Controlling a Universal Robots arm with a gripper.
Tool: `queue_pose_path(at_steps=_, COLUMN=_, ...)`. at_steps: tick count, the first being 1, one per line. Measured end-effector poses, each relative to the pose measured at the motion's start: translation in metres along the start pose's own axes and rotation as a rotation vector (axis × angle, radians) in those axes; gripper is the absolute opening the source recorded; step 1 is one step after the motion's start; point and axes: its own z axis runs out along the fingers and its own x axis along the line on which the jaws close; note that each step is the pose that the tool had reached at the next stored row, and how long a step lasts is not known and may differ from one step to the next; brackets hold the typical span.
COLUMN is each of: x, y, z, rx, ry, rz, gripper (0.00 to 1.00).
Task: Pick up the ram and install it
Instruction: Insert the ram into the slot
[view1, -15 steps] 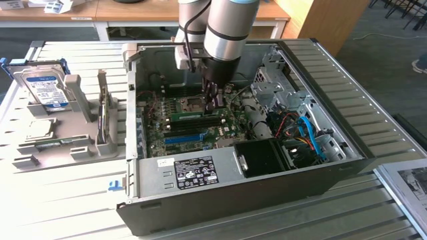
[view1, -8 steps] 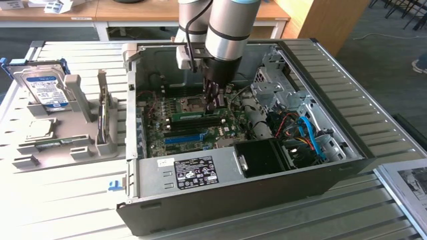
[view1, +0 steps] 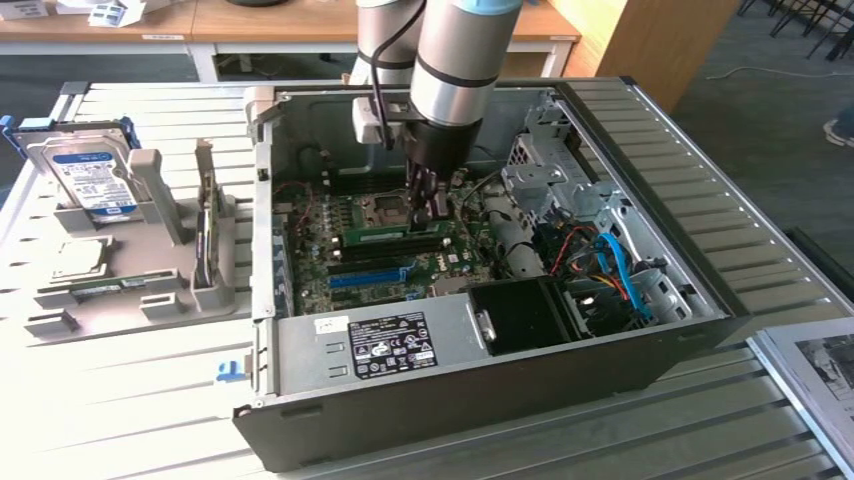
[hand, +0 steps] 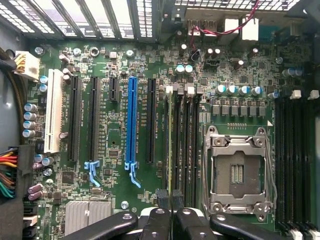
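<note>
The gripper is clamped on the ram. The ram stands on edge along a black slot beside the processor socket, mid-motherboard.

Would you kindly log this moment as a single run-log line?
gripper: shut on ram | location: inside open case | ram: edge-on at memory slots beside CPU socket | seating: cannot tell

Exterior high and oblique; wrist close above motherboard.
</note>
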Motion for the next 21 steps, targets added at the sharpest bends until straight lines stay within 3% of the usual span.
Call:
queue_pose_path(at_steps=15, x=0.0001, y=-0.0001, z=0.0021, rx=0.0002, ry=-0.0005, rz=0.008, gripper=0.12)
queue_pose_path(at_steps=21, x=-0.0002, y=-0.0006, z=0.0086, rx=0.0003, ry=-0.0008, rz=0.007, gripper=0.12)
